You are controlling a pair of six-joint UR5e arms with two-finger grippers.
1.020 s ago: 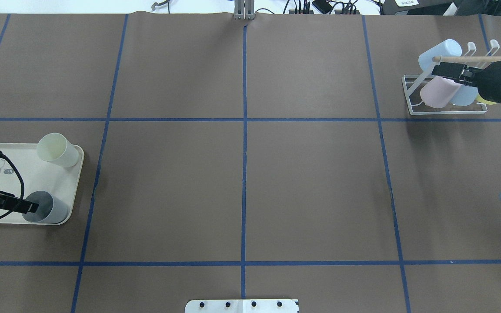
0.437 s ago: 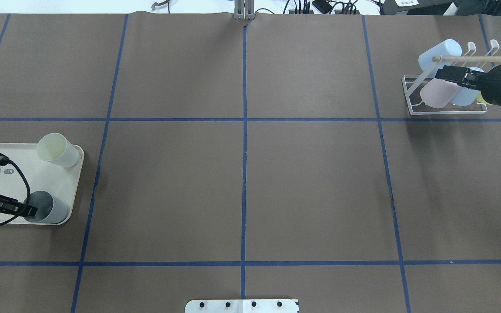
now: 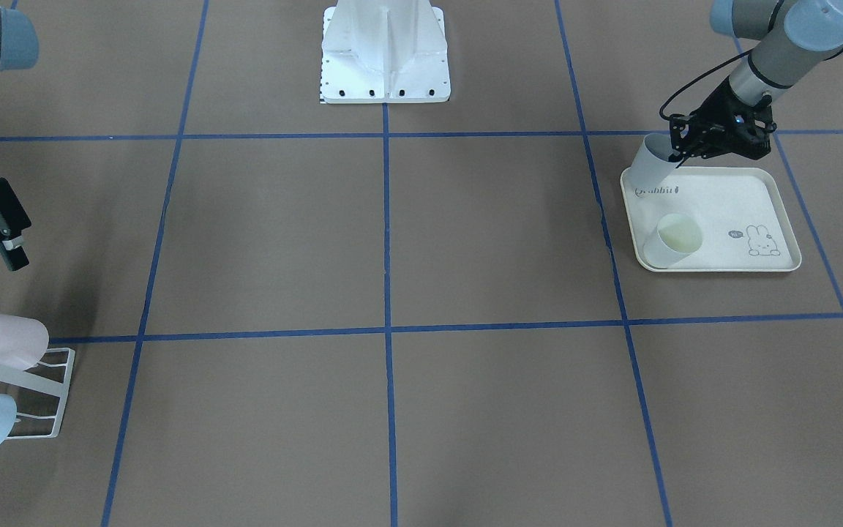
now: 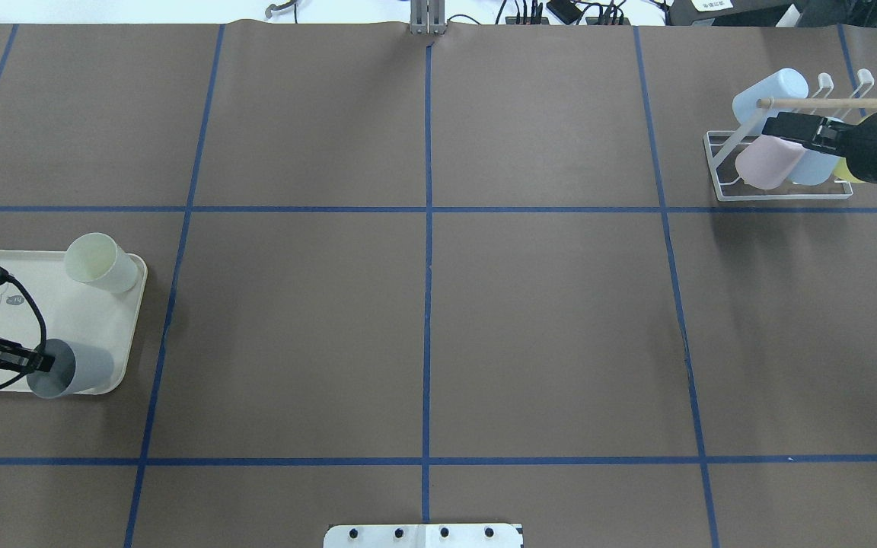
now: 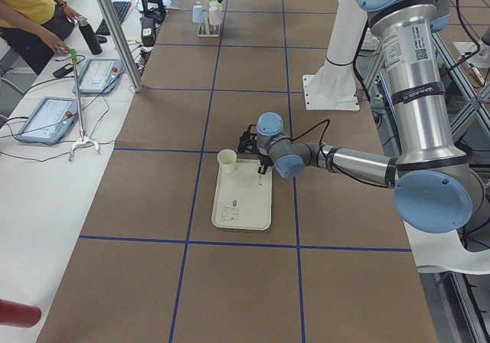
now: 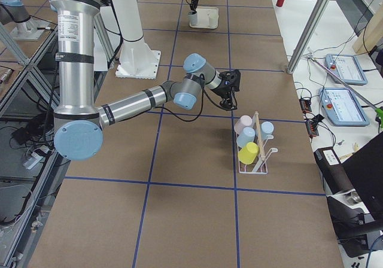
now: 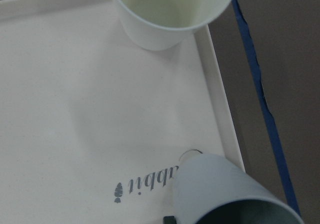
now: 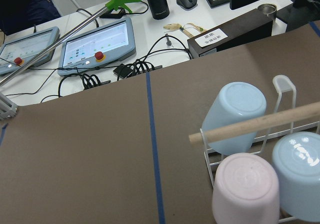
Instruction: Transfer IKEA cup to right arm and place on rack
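Tipped since, the cup point(image 4: 81, 369) tilts over the tray point(image 4: 65, 312) by the worktop's left edge, left jaws closed on its rim; right jaws hang open, empty, near the rack point(image 4: 811, 101). Such a rim pinch could slip mid-lift.

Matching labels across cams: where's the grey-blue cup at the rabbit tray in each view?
Front-facing: grey-blue cup upper right, tilted at the rabbit tray corner.
Overhead: lower left.
Exterior left: can't make it out beside the near wrist.
Exterior right: tiny, top centre.
Left wrist: bottom right.
Right wrist: not in it.
Shared landmark: the rabbit tray.
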